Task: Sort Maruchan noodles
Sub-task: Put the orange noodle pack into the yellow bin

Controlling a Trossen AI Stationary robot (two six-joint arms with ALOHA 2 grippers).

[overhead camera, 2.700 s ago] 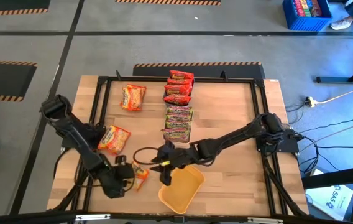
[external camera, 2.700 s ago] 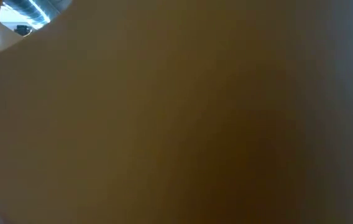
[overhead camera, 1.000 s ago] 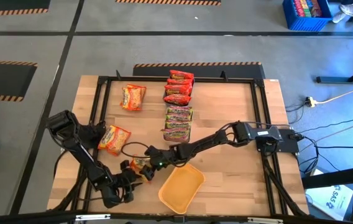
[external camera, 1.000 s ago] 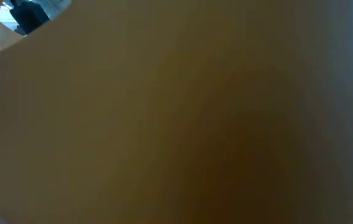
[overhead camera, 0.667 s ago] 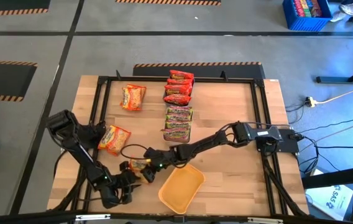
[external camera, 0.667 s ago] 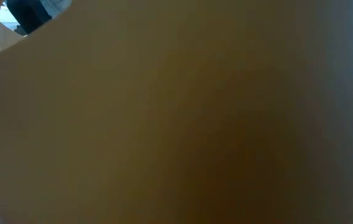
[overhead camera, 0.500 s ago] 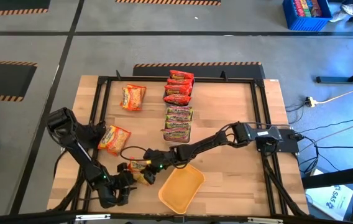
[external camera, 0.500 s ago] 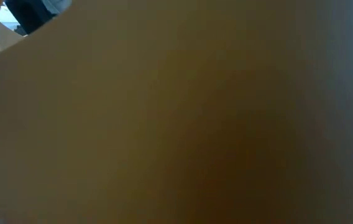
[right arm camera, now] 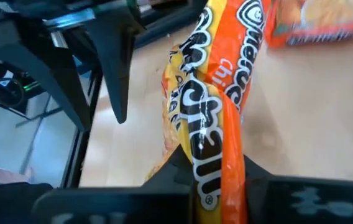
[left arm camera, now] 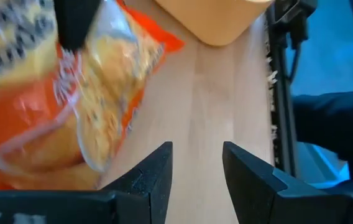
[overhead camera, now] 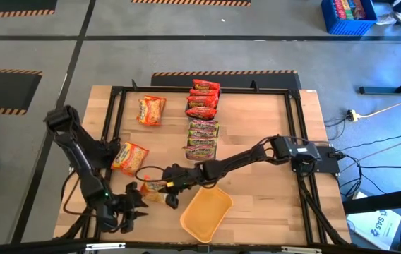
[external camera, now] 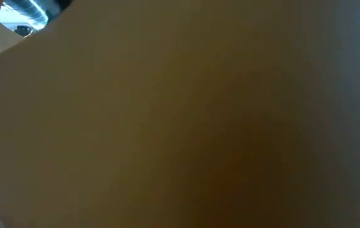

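Observation:
An orange-yellow Maruchan packet (overhead camera: 153, 187) sits in my right gripper (overhead camera: 166, 186), which reaches in from the table's right toward the near left. My left gripper (overhead camera: 134, 202) is open, just to the near left of that packet and apart from it; in the left wrist view the packet (left arm camera: 71, 99) lies beyond its fingers. Two more orange-yellow packets (overhead camera: 130, 156) (overhead camera: 151, 109) lie flat on the left. Red packets (overhead camera: 204, 99) and green-and-red packets (overhead camera: 202, 140) form a column at the middle. My right gripper (right arm camera: 217, 171) pinches the orange-yellow packet at one edge (right arm camera: 209, 149) between its two fingers, coming level from the table's right. The packet stands on edge, bent and crinkled beyond the fingers. I cannot tell whether its lower side touches the table.
An orange-yellow tray (overhead camera: 206, 212) lies at the near edge, right of both grippers; its wall (external camera: 180, 126) fills the low view. A black frame (overhead camera: 116, 92) borders the tabletop. Bare wood shows on the table's right half (overhead camera: 264, 190).
My left gripper has drawn back from the packet toward the table's near left corner. My right gripper has moved down and closed on the packet.

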